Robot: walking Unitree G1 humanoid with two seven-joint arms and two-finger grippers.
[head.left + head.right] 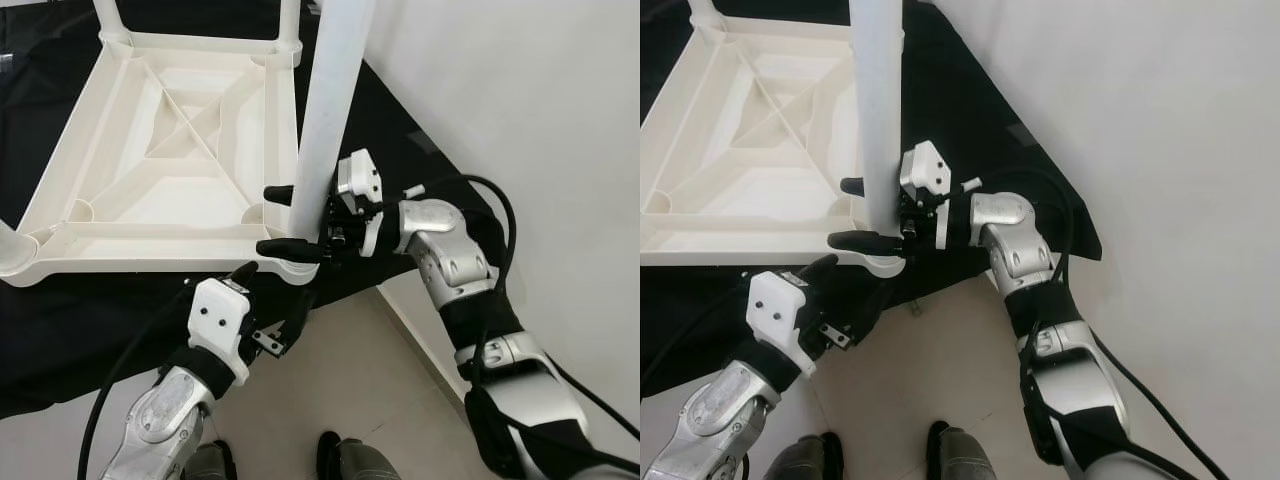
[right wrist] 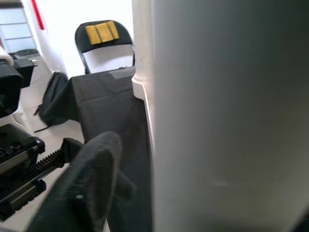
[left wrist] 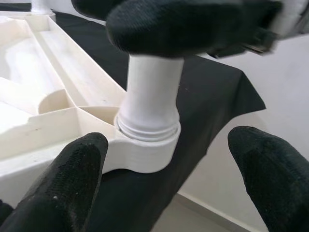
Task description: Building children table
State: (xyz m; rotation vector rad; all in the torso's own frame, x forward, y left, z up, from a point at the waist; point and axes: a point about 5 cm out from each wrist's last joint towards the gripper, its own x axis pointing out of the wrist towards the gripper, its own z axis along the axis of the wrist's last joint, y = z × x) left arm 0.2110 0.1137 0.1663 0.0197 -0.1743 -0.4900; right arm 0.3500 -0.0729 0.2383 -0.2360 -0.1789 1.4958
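Black cloth (image 1: 90,330) covers the work surface, draped over its edge; pale tile floor (image 1: 330,380) below, plain white wall (image 1: 520,90) at 3 o'clock. Right wrist view: folding chair (image 2: 104,43) w/ yellow pad and a dark bag (image 2: 53,96) on the floor further back.

Tabletop (image 1: 150,150) lies upside down on the cloth, white plastic, ribbed underside w/ X bracing and round corner sockets. One leg (image 1: 335,100), a smooth white tube, stands upright in the near corner socket (image 3: 145,150) at about 5 o'clock of the top; threaded collar visible at its base. Other legs stand at the far corners, 12 o'clock.

Right gripper (image 1: 285,222) reaches in from 3 o'clock, forearm roughly level, elbow bent; its two black fingers sit either side of the leg just above the socket, open around it.

Left gripper (image 1: 270,290) comes up from 7 o'clock, just under the table's near edge below that socket; fingers (image 3: 72,179) spread apart, holding nothing, rough black pads.

Person's feet (image 1: 340,460) at 6 o'clock.
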